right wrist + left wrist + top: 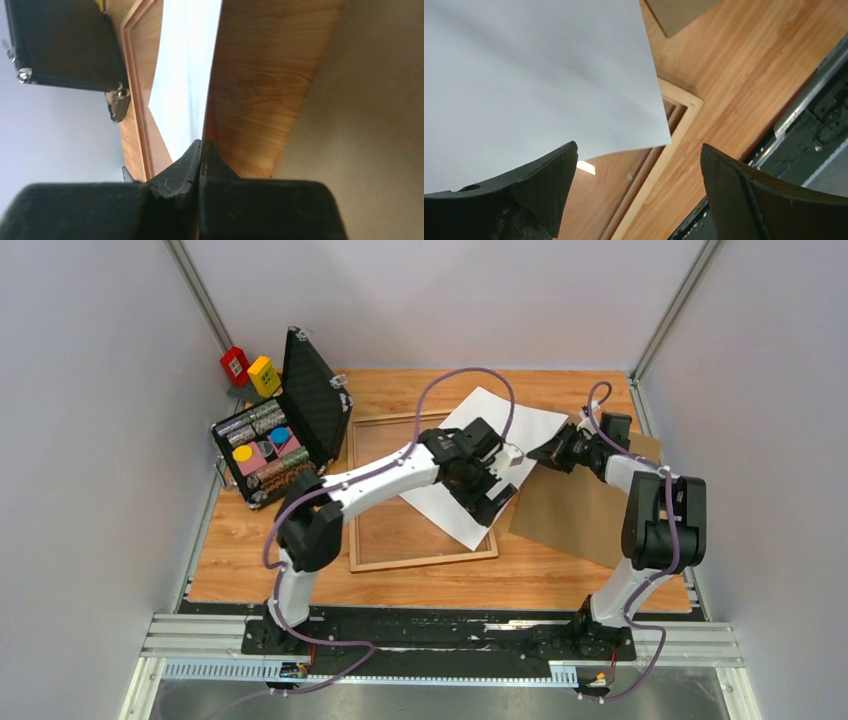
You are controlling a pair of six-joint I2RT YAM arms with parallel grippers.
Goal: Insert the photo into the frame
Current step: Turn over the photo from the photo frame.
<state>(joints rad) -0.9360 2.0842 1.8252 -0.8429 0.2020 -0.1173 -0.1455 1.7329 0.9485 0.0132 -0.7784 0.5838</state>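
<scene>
From above, the photo [520, 425] is seen white side up, lying skewed across the far right corner of the frame [420, 562], its long axis running from far right to near left while the frame's rails sit square to the table [250, 570]. Its right corner is pinched by the right gripper [550, 452], just beside the backing board [585, 510]; the left gripper [493, 502] is held over the sheet's near end, so both arms are close, but only the right has a hold. A turn and a leftward slide are judged necessary, and the open case [300, 400] bounds the room on that side. In the left wrist view, the left gripper [639, 155] is seen spread and empty, with the photo [534, 75] beyond it, overhanging a pale frame [681, 105] corner. In the right wrist view, the right gripper [201, 150] is seen clenched on the photo [185, 75], which is viewed nearly edge-on and lifted at that corner; the frame [135, 60] rail lies beyond it.
</scene>
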